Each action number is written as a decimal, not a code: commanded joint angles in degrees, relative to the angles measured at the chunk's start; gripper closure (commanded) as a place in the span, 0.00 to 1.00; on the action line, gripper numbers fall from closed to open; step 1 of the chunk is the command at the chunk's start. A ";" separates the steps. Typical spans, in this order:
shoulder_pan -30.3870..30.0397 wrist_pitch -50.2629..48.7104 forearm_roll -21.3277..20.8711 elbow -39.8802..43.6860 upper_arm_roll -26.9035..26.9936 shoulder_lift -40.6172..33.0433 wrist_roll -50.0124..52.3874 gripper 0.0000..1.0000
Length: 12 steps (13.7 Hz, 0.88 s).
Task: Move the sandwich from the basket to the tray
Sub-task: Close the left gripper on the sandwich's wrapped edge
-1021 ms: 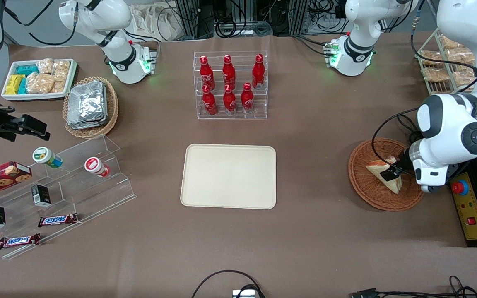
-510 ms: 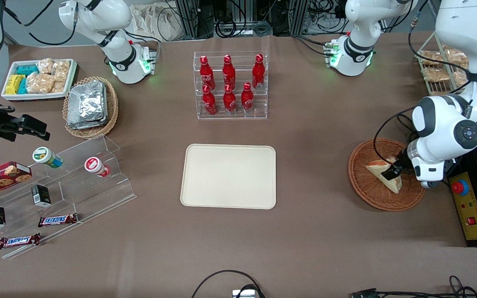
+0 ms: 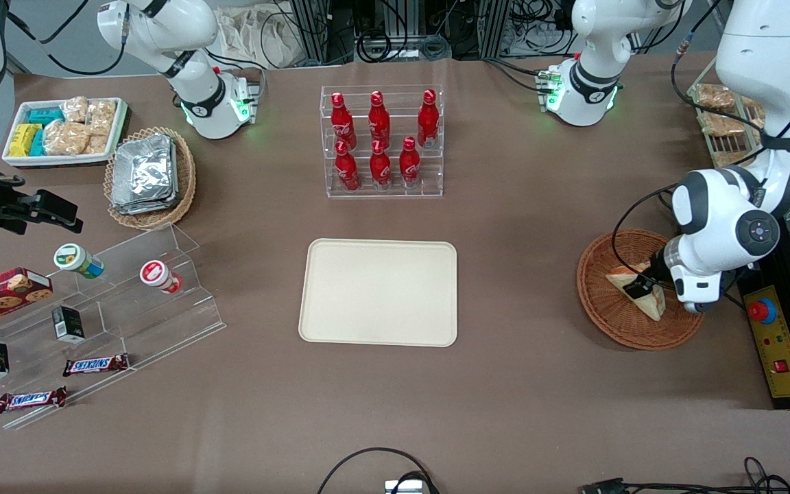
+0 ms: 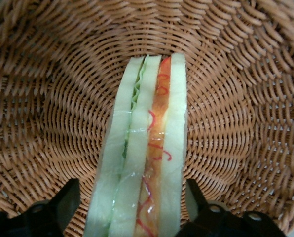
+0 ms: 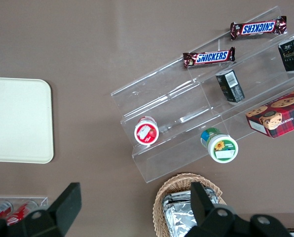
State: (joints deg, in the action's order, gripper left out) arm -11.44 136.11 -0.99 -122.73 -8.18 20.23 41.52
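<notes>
Wrist view shows the claw (image 4: 129, 207) spread wide astride the sandwich (image 4: 142, 148) in the basket (image 4: 43, 98), ready to pinch it.

sandwich (image 3: 631, 288) in basket (image 3: 604, 309) | gripper (image 3: 638, 283) at sandwich | tray (image 3: 378, 292) well apart, mid-table
</notes>
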 commanded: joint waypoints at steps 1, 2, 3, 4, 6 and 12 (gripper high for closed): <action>0.10 0.39 -1.64 0.91 -0.34 -0.02 -2.04 1.00; -0.16 0.39 -1.73 1.44 -0.34 -0.11 -4.06 1.00; -0.25 0.13 -1.73 2.23 -0.34 -0.19 -5.73 1.00; -0.34 0.12 -1.73 2.41 -0.34 -0.46 -6.80 1.00; -0.34 -0.14 -1.73 2.41 -0.34 -1.24 -6.98 1.00; 0.63 -15.64 -1.82 11.25 -1.57 -5.20 -10.47 1.00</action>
State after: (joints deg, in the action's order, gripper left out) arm -11.26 128.64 -2.12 -116.79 -9.08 16.74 33.50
